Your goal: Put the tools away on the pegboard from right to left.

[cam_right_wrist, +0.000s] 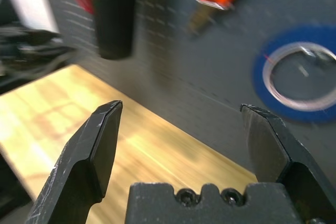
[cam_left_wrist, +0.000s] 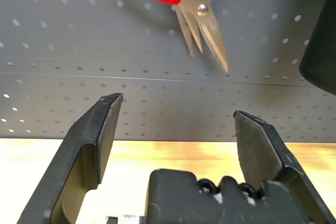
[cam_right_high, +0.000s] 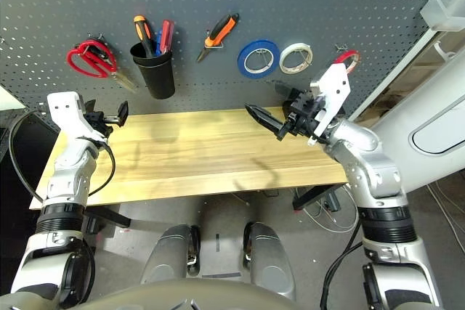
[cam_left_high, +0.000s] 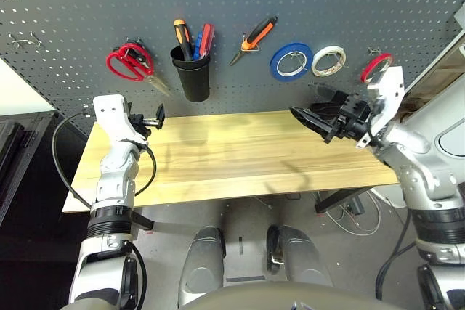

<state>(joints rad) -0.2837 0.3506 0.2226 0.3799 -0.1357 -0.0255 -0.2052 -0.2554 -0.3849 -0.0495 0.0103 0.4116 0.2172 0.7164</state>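
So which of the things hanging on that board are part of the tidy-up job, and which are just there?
Job items: red tape ring, orange-and-black pliers, red-handled screwdriver in the black cup, red-handled scissors, the pegboard.

Just there: blue tape roll, white tape roll, the other tools in the cup, the wooden table.

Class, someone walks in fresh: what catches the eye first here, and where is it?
The red-handled scissors hang at the far left of the grey pegboard, with the blue tape roll bright toward the right. Below, the wooden table lies bare between the open left tool and open right tool.
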